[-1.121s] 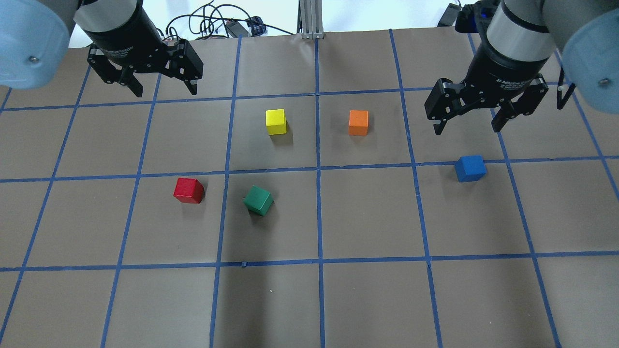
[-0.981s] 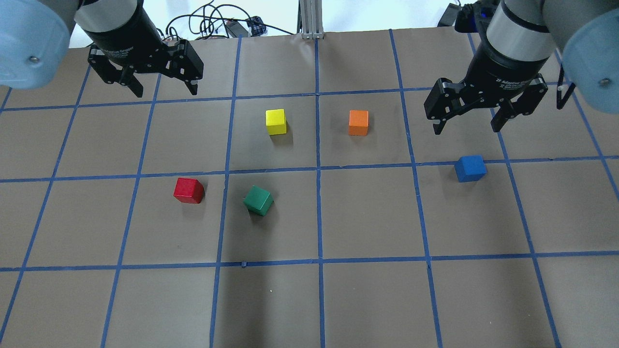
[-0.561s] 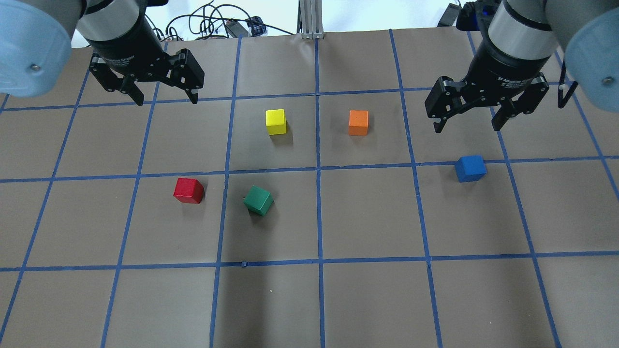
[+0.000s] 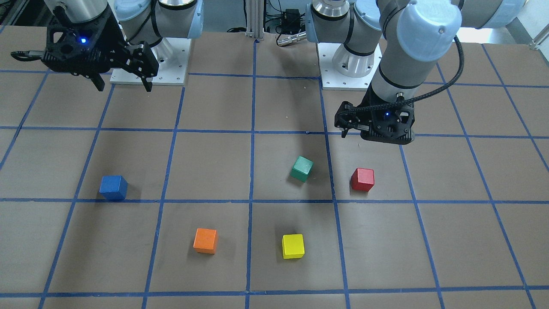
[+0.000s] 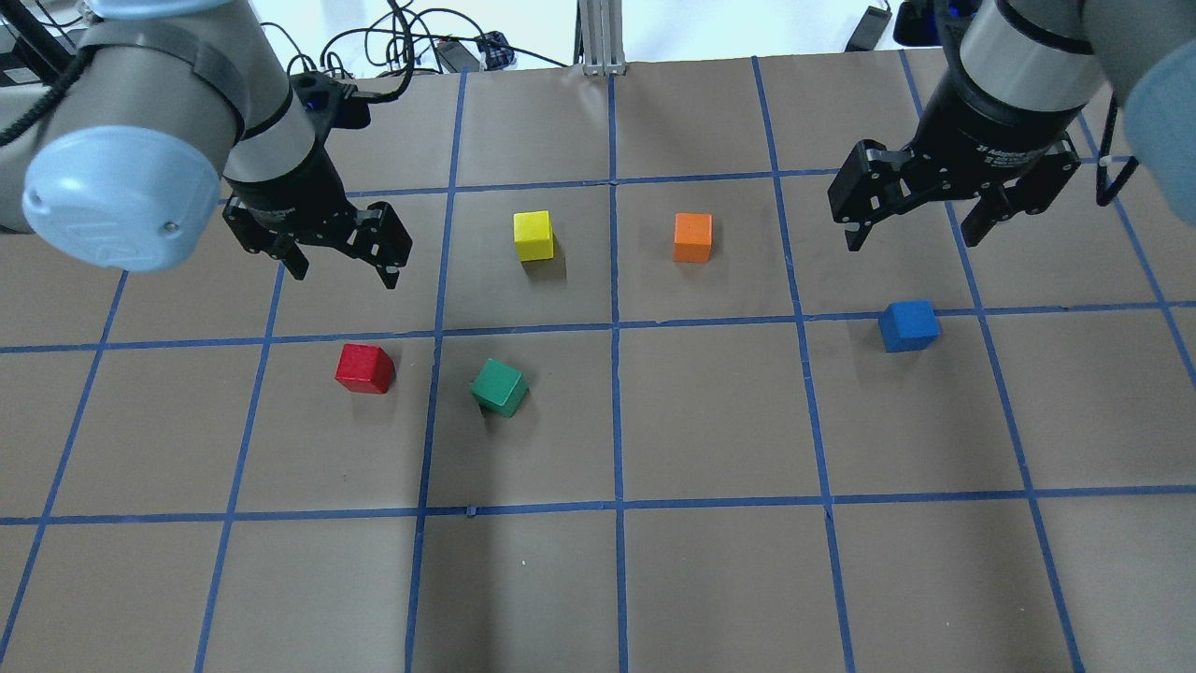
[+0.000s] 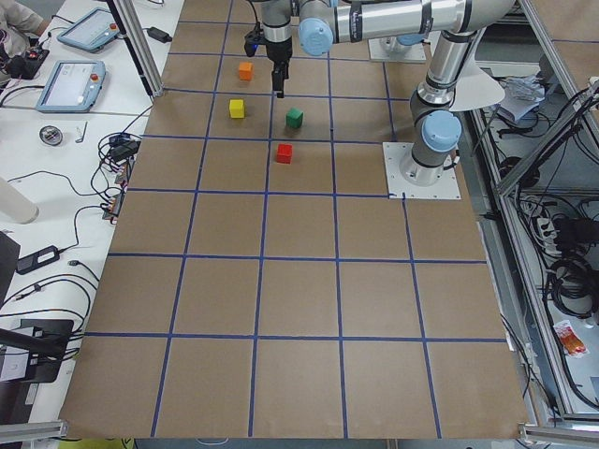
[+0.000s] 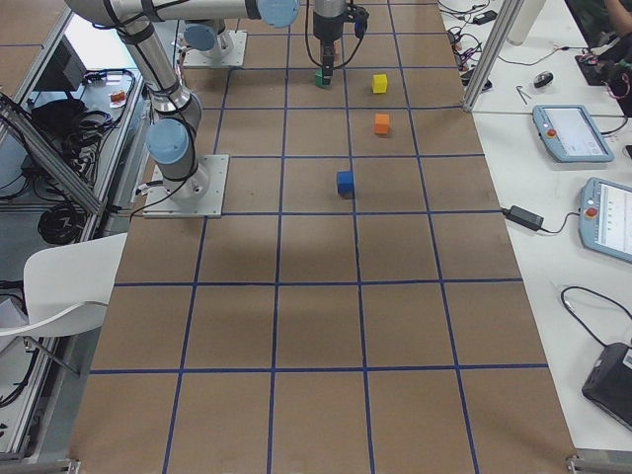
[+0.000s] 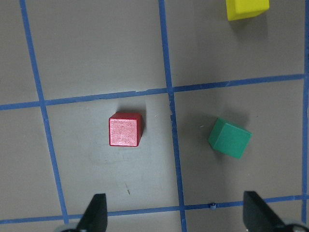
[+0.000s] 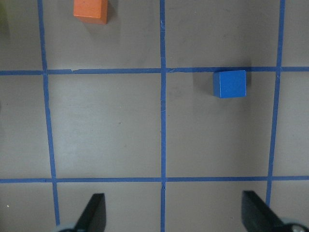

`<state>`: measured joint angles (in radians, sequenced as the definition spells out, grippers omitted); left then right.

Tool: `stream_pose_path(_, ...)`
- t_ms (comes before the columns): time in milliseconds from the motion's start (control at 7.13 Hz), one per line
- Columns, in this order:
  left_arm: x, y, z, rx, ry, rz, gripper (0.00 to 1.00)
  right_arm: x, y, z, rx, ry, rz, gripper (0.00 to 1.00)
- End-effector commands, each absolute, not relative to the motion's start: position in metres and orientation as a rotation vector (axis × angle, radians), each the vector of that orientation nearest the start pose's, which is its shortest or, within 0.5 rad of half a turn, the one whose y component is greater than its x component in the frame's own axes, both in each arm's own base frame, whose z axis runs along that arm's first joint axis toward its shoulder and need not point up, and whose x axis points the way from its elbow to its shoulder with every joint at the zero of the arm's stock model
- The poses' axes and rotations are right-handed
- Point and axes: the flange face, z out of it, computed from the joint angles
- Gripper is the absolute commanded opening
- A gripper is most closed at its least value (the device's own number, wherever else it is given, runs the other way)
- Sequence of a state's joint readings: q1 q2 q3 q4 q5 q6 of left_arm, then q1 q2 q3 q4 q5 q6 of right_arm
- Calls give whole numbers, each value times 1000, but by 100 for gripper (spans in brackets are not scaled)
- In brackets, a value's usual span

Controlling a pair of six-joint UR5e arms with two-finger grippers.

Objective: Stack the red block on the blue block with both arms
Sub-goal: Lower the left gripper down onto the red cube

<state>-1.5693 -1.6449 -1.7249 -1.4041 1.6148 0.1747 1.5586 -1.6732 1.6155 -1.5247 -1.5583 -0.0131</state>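
The red block sits flat on the brown table, untouched, as the left gripper hangs in the air above it with its jaws spread wide and nothing between them. Seen from the left wrist camera, the block lies ahead of the open jaws, clear of both fingertips and closer to the finger on that view's left than to the other. The green block, turned at an angle to the blue tape lines, lies ahead of the opposite finger, one grid square over from the red one. Across the table the blue block rests just beside a tape line, ahead of the right gripper, whose jaws are likewise wide apart and empty; from the right wrist camera it lies nearer the finger on that view's right, well clear of both tips. The yellow block and the orange block stand side by side in neighbouring squares between the two grippers, outside either pair of jaws. The red and blue blocks are well apart.
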Motion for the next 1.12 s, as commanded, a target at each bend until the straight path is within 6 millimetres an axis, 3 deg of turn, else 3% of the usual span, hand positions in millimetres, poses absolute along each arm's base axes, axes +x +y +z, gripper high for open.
stream_pose_path(0, -119, -516, 327, 390, 3046, 79, 100, 130, -449, 510, -5, 3126, -32, 100)
stream_pose_path(140, -91, -521, 294, 447, 3043, 113, 100, 128, -450, 510, 0, 3137, -34, 100)
stream_pose_path(280, -68, -526, 270, 398, 3052, 80, 100, 127, -450, 511, 5, 3139, -36, 100)
stream_pose_path(561, -61, -521, 218, 373, 3045, 22, 100, 127, -450, 511, 5, 3137, -36, 100)
stream_pose_path(841, -62, -522, 198, 372, 3061, 76, 100, 125, -450, 510, 10, 3142, -31, 100)
stream_pose_path(981, -63, -521, 189, 325, 3078, 99, 92, 126, -451, 509, 5, 3140, -34, 100)
